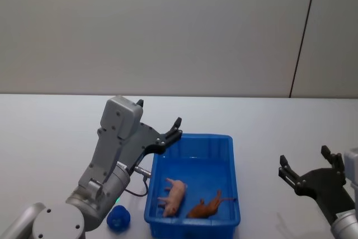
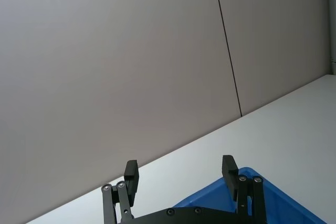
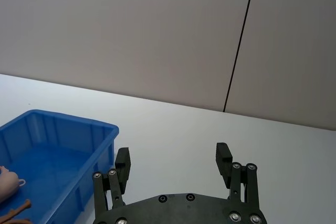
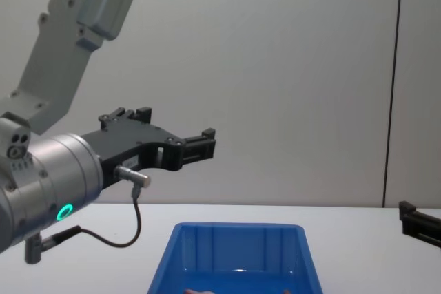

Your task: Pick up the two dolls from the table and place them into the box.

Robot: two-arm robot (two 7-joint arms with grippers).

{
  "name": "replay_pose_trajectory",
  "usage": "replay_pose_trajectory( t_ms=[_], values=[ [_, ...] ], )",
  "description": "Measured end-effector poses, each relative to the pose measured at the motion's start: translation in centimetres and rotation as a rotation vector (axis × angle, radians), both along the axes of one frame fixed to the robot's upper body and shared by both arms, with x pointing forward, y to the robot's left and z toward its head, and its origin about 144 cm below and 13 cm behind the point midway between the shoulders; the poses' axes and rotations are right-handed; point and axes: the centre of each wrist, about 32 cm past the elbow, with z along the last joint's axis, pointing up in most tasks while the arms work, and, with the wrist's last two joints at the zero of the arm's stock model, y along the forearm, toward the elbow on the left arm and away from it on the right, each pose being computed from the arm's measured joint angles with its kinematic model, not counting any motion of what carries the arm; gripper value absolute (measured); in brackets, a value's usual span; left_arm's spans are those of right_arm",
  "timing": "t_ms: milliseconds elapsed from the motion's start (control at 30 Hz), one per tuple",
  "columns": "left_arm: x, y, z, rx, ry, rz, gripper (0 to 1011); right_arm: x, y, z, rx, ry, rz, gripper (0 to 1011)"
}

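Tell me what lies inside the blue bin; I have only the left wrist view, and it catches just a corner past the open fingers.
Observer: From the head view, a pale pink doll lies on the floor of the blue bin.
Operator: Report the second doll.
Observer: An orange-brown doll lies beside the pink one, also inside the bin.
Operator: Give me the right gripper.
Observer: The right gripper hangs open and empty over the table, to the bin's right.

The box (image 1: pixel 190 226) is seen in smooth, glossy blue plastic, set on the matt white table (image 1: pixel 50 138). At its 10 o'clock, the left gripper (image 1: pixel 159 112) is finished in matt black, with bright metal screws.
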Motion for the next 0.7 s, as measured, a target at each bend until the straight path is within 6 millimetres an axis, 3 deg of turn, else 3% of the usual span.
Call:
replay_pose_trajectory(
  t_ms=[700],
  values=[
    [-2.4,1.2,-0.9,-0.047,0.135,0.156,1001,-0.2,-0.3,0.0,0.001,0.001,-0.020,1001]
  ],
)
